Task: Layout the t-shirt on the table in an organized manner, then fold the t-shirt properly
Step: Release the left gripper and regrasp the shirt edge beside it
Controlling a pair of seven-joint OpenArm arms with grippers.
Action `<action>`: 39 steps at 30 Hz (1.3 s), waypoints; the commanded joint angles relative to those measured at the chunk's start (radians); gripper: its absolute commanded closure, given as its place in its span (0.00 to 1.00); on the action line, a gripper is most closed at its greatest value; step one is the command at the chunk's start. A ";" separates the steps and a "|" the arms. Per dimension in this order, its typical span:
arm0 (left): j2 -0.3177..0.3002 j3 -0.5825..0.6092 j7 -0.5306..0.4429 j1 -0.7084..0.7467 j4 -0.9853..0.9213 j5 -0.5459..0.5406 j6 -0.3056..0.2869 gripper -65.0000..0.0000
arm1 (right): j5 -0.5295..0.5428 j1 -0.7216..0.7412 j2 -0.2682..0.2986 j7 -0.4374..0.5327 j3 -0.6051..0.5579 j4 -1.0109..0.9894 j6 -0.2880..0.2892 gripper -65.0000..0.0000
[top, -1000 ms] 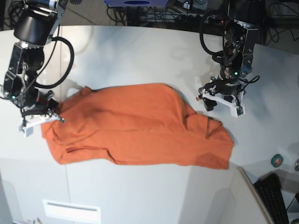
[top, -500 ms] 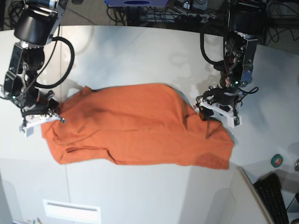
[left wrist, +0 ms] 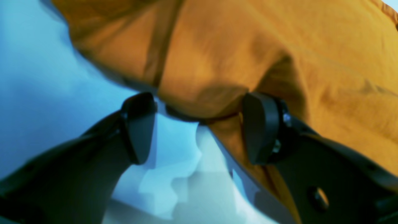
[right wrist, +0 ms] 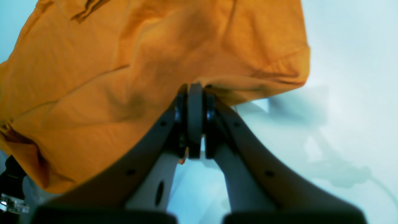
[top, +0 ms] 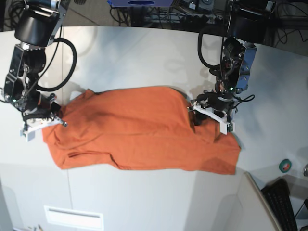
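At the left of the base frame, the right gripper [top: 42,121] has its jaws clamped on the hem of the orange t-shirt [top: 139,127], anchoring it. Mid-frame the shirt sprawls rumpled across the worktop [top: 144,53]. On the right, the left gripper [top: 210,115] spreads its jaws wide around a fold, apparently poised to pinch and pull it flat.

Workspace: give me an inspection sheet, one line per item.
Surface: off-white table, thin dark seam near the front.
Job's things: orange t-shirt lying crumpled, not spread flat or folded.
Clutter: roll of tape at the right edge.
Grippers: left gripper open, jaws straddling a fold of shirt edge; right gripper shut on the shirt's other end.
Cables: black hose looping off the right arm; black cable at the left arm.
Surroundings: keyboard at the lower right; wires behind the table.
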 commanded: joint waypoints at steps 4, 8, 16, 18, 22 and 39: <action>0.003 0.002 -0.022 -0.015 0.033 -0.001 -0.009 0.36 | 0.006 0.018 0.010 0.013 0.004 0.014 0.003 1.00; 0.000 -0.012 -0.024 -0.017 0.016 -0.001 -0.009 0.36 | 0.006 0.018 0.010 0.013 0.004 0.014 0.003 1.00; 0.004 -0.070 -0.025 -0.017 0.013 -0.001 -0.009 0.36 | 0.006 0.021 0.010 0.013 0.001 0.012 0.003 1.00; 0.004 -0.072 -0.025 -0.023 0.011 -0.001 -0.009 0.36 | 0.006 0.021 0.010 0.013 0.001 0.012 0.003 1.00; 0.003 -0.072 -0.025 -0.027 0.011 -0.001 -0.009 0.36 | 0.006 0.021 0.010 0.013 0.001 0.012 0.003 1.00; 0.006 -0.072 -0.021 -0.015 0.030 -0.001 -0.009 1.00 | 0.006 0.022 0.010 0.015 0.001 0.012 0.003 1.00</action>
